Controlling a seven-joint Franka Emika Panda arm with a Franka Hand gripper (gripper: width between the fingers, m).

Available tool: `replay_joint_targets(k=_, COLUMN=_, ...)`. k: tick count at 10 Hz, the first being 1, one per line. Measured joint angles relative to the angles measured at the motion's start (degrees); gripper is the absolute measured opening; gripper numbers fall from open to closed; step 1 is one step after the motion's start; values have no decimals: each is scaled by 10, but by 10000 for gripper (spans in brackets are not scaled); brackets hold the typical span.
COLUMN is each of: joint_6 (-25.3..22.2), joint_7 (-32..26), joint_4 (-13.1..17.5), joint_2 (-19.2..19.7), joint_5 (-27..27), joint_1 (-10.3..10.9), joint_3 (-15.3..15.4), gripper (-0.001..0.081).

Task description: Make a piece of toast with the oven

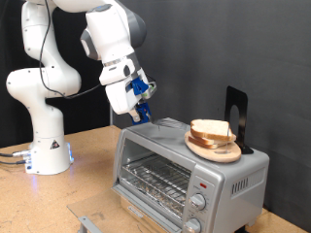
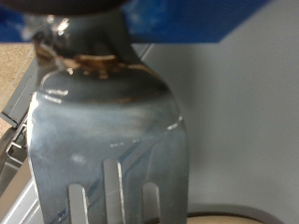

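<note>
Atop oven, toast (plated) lies beside gripper.

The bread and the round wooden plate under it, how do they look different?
The slice of bread is pale cream with a tan crust; the wooden plate is darker brown. The bread has squarish edges; the plate is round. The bread lies on top; the plate rests on the toaster oven. Both are flat and sit on the oven's roof, apart from the tool.

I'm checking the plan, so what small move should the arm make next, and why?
Probably ease the spatula towards the piece of toast. The gripper holds it over the oven top, short of the wooden plate where the toast lies.
</note>
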Motion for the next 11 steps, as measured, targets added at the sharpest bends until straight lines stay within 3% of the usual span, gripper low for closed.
replay_joint_targets(k=11, joint_6=29, joint_7=16, joint_4=3, joint_2=16, joint_5=3, joint_1=-1, joint_3=26, gripper=400)
